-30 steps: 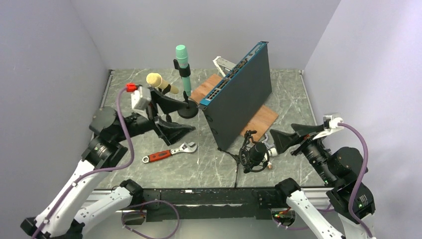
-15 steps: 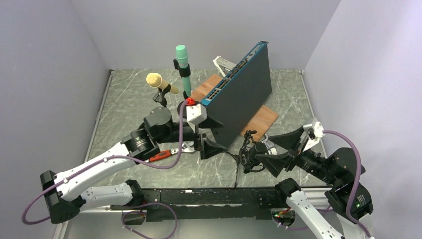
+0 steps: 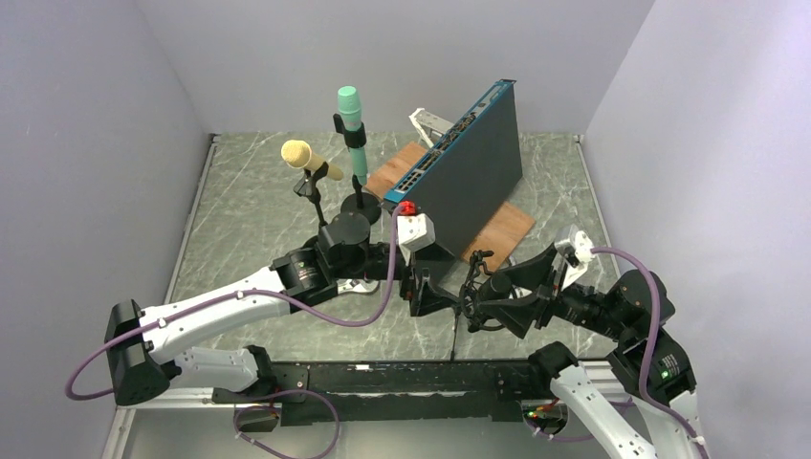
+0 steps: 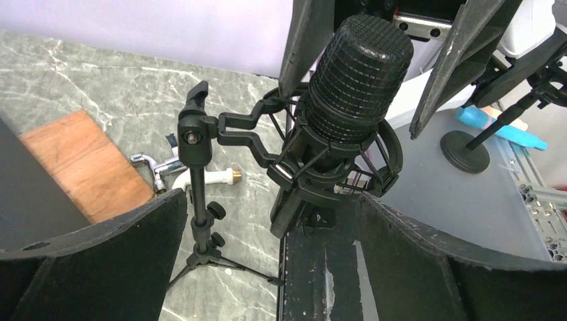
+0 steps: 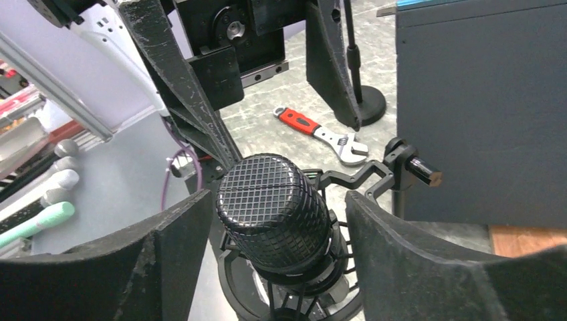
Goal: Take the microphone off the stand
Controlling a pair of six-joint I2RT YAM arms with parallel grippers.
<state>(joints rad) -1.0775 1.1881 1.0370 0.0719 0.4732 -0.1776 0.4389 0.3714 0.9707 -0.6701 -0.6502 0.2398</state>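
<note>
The black microphone [image 3: 494, 292] sits in a black shock mount [image 4: 321, 167] on a small tripod stand [image 4: 198, 200] near the table's front edge. My right gripper [image 3: 515, 298] is open, and the microphone's mesh head [image 5: 274, 207] lies between its two fingers with a gap on each side. My left gripper [image 3: 435, 292] is open and faces the stand from the left; in the left wrist view the gripper [image 4: 271, 200] has the stand pole and the microphone's lower body between its fingers, touching neither.
A dark blue network switch [image 3: 469, 191] leans on a wooden board [image 3: 502, 229] just behind the stand. A red-handled wrench [image 5: 317, 132] lies under the left arm. A yellow microphone [image 3: 306, 158] and a green microphone [image 3: 351, 124] stand at the back left. A metal fitting [image 4: 194, 175] lies by the tripod.
My left arm has swung from the table's left side over to the black microphone's stand. My right gripper has moved left and now has the microphone's head between its fingers.
</note>
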